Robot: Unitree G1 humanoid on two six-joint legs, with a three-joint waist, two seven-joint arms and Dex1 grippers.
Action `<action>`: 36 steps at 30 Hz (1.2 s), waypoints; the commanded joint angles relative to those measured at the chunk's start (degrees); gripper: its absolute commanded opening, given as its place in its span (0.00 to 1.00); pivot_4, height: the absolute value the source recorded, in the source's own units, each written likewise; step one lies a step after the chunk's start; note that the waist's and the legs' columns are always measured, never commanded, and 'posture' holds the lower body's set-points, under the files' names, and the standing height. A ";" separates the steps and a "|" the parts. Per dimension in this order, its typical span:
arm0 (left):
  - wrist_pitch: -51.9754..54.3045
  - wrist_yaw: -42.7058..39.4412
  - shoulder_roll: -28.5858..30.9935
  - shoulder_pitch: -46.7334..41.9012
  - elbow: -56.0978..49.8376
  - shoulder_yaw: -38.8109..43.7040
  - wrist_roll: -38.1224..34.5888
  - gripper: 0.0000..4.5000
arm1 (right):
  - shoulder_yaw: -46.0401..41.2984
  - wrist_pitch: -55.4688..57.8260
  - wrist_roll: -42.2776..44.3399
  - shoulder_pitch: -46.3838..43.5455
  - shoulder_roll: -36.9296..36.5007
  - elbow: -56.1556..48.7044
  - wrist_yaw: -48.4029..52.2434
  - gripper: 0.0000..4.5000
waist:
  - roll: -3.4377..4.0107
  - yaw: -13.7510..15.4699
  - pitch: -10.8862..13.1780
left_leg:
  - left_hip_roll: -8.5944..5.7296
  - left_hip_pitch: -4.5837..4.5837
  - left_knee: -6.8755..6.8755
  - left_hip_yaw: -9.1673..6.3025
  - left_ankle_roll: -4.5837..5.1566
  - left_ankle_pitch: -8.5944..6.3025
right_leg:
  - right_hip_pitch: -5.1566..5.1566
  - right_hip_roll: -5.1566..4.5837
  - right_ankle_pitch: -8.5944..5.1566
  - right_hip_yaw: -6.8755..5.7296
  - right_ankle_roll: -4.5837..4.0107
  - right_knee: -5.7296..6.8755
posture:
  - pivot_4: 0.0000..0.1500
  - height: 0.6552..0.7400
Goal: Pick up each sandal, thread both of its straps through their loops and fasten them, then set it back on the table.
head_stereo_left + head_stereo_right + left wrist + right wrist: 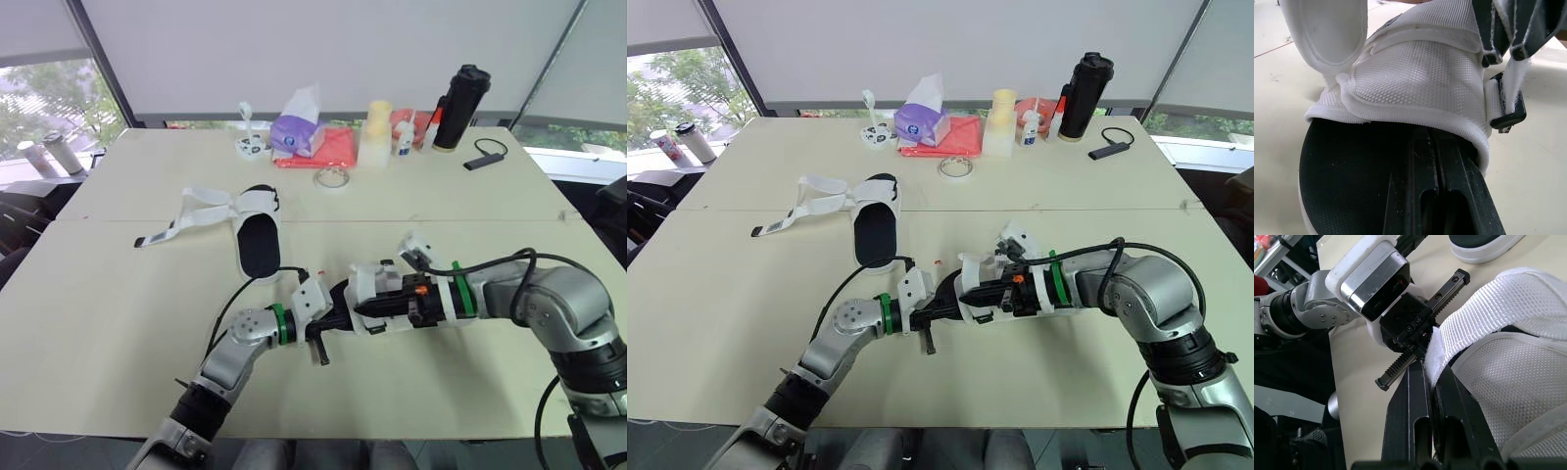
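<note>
Your left claw (340,314) is closed inside the sandal (380,290), which lies sideways between your arms near the front of the counter (98,294). Your right claw (1429,371) pinches its strap (1454,335). The loop (1506,117) is right by that claw.

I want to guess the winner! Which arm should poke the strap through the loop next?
Right. The right end effector pinches the white strap near the black loop; the left end effector is tucked shut inside the sandal, so it likely serves best as holder.
</note>
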 commanded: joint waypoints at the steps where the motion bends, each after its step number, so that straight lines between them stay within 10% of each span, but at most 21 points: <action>1: 2.13 0.46 0.77 1.87 3.70 -1.57 2.92 0.00 | 1.27 -2.67 -2.56 0.39 -0.56 -1.45 -0.34 0.02 | 0.00 0.00 0.00 | 0.00 0.00 0.00 0.00 0.00 0.00 | 0.00 0.00 0.00 0.00 0.00 0.00 | 1.00 1.00; 20: 2.39 0.72 0.45 1.86 3.58 -1.64 2.77 0.00 | 2.56 -7.98 -7.70 4.62 -3.32 -3.43 1.74 0.02 | 0.01 0.03 0.00 | 0.00 0.01 0.02 0.00 0.00 0.00 | 0.02 0.00 0.01 0.00 0.01 0.00 | 1.00 1.00; 28: 2.12 0.77 0.45 1.71 3.95 -1.66 2.91 0.00 | -0.68 -5.37 -5.20 4.68 -6.36 -6.05 2.84 0.73 | 0.00 0.01 0.00 | 0.03 0.01 0.05 0.00 0.00 0.00 | 0.04 0.00 0.01 0.00 0.01 0.00 | 1.00 1.00; 36: 2.20 0.76 0.50 1.91 3.81 -1.66 2.77 0.00 | -10.58 0.38 3.26 8.56 -13.07 -12.79 3.72 0.73 | 0.00 0.06 0.00 | 0.07 -0.02 0.10 0.01 -0.04 -0.03 | 0.06 -0.03 0.00 0.00 0.01 0.00 | 1.00 1.00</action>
